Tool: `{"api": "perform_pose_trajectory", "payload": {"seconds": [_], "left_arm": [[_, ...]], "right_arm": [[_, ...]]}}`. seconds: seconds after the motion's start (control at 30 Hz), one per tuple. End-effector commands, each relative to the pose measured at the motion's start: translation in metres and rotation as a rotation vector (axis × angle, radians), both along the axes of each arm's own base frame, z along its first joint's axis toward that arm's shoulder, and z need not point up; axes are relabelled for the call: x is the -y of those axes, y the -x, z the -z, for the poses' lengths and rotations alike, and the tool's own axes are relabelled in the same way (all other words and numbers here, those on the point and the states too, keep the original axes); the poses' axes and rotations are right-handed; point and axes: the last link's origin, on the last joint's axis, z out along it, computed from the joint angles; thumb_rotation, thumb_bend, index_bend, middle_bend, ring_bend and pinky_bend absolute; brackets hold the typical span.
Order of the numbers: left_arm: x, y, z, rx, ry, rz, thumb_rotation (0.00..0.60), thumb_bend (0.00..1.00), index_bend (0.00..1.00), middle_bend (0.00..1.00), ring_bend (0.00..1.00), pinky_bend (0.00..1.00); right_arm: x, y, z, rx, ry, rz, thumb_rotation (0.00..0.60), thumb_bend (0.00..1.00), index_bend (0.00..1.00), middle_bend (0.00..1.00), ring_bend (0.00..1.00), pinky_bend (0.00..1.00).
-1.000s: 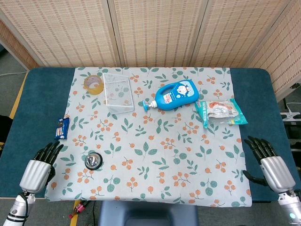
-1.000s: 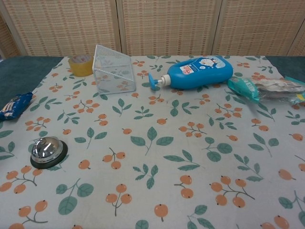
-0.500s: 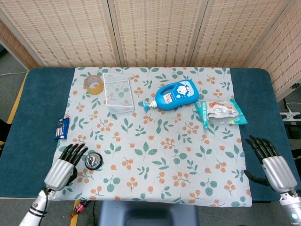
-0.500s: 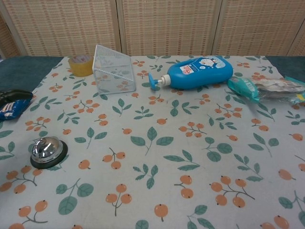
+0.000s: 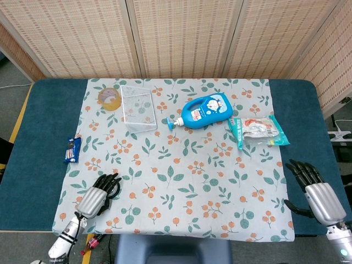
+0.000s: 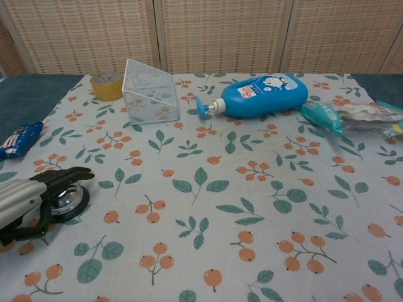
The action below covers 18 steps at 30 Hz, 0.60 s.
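My left hand (image 5: 98,197) has swung in from the table edge, fingers spread over the bell (image 6: 68,199); right hand (image 5: 313,190) idles, spread.

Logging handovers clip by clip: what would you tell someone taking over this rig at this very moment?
Left hand: over the call bell at the near-left of the cloth, fingers extended above its dome; contact cannot be judged, nothing gripped.
Right hand: open, empty, at the table's near-right edge.
Done: the bell is reached.
Left: no press is visible yet.
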Motion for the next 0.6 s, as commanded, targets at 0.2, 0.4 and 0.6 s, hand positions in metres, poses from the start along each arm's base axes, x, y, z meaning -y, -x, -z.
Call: {"api": "perform_pose_trajectory", "payload": {"seconds": [0.2,0.4,0.6], "left_arm": [[-0.001,0.002,-0.010,0.023,-0.045,0.014,0.600,1.00,0.00,0.00,0.00,0.06],[0.009,-0.013,-0.078,0.016,-0.204,0.155,0.600,1.00,0.00,0.00,0.00,0.06],[0.030,0.011,-0.129,-0.088,-0.299,0.090,0.600,1.00,0.00,0.00,0.00,0.15]], "right_arm": [[0.001,-0.001,0.000,0.000,-0.002,0.001,0.600,0.19,0.04,0.00,0.00,0.00],[0.004,0.000,0.001,0.003,0.000,0.009,0.600,0.19,0.04,0.00,0.00,0.00],[0.004,0.000,0.007,-0.013,-0.019,0.014,0.600,0.19,0.04,0.00,0.00,0.00]]}}
